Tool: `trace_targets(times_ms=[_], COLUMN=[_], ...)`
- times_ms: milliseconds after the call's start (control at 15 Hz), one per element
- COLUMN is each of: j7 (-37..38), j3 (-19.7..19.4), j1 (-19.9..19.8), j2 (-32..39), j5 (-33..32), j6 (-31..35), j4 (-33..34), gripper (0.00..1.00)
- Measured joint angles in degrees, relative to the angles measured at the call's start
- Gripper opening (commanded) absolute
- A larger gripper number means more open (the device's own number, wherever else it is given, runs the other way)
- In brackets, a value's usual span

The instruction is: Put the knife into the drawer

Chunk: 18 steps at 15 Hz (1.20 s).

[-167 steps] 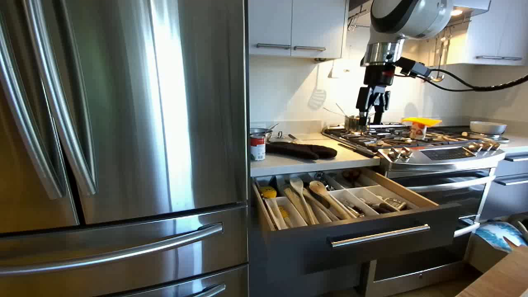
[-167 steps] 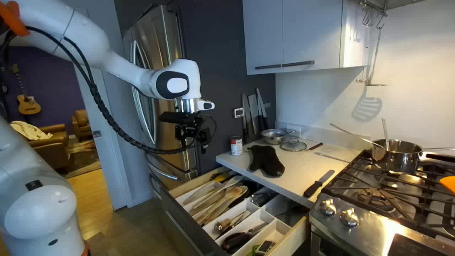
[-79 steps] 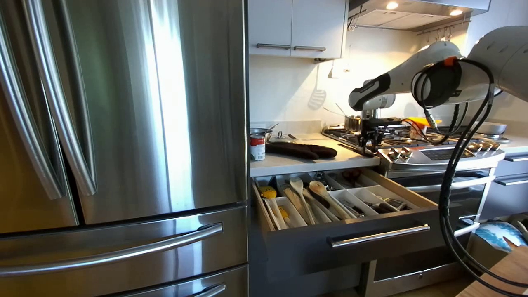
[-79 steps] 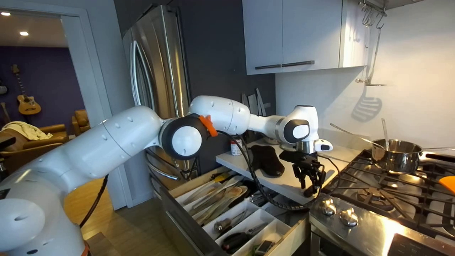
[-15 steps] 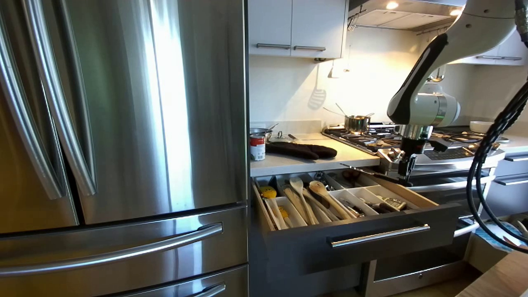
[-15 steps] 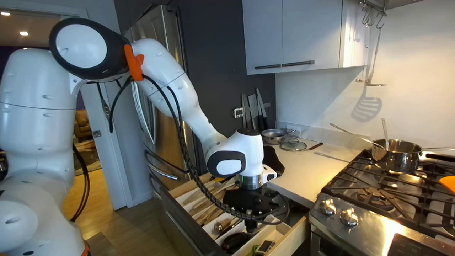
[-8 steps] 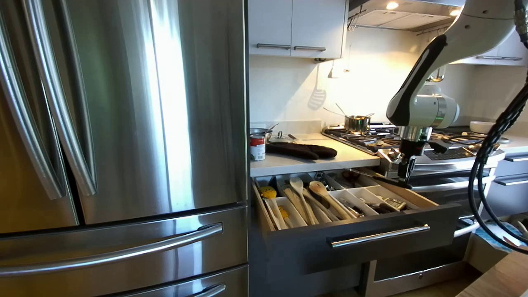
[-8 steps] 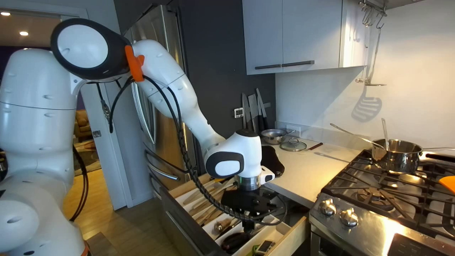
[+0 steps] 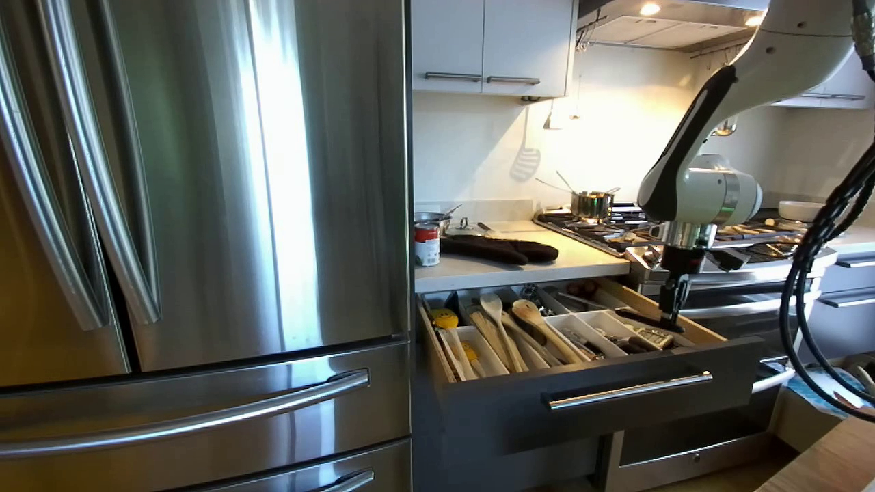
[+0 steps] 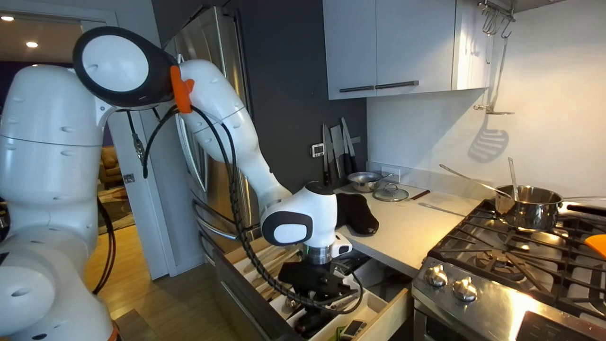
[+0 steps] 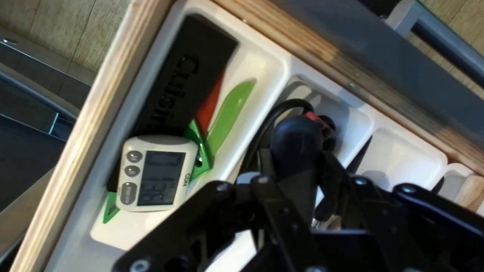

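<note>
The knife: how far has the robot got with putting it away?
Looks done: the drawer stands open, and the black-handled knife is picked up. In hand: the gripper is closed on its handle, and the wrist view shows it over the drawer; whether it touches anything below, I can't tell. Left, most likely: settling it in place and letting go, since it isn't released yet.

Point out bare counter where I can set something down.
The counter is bare between the oven mitt and the stove, up to its front edge. Its back is crowded with the glass lid and steel pan. The drawer is crowded too, with utensils and the gripper holding the knife.
</note>
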Motion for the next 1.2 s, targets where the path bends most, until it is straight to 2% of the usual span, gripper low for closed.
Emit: trace_targets(times_ms=[467, 733, 1067, 1133, 1200], j7=[1.30, 6.02, 11.64, 12.72, 13.77], j3=[5.77, 6.18, 6.86, 6.87, 6.88], j1=[1.53, 3.57, 3.84, 3.95, 4.04], j2=[0.77, 3.51, 7.75, 8.50, 9.12], j5=[13.29, 14.55, 14.34, 14.09, 13.62], j6=[1.77, 4.55, 6.10, 6.23, 6.47], j4=[-1.17, -0.42, 1.85, 2.28, 2.66], gripper=[0.09, 0.09, 0.09, 0.59, 0.61])
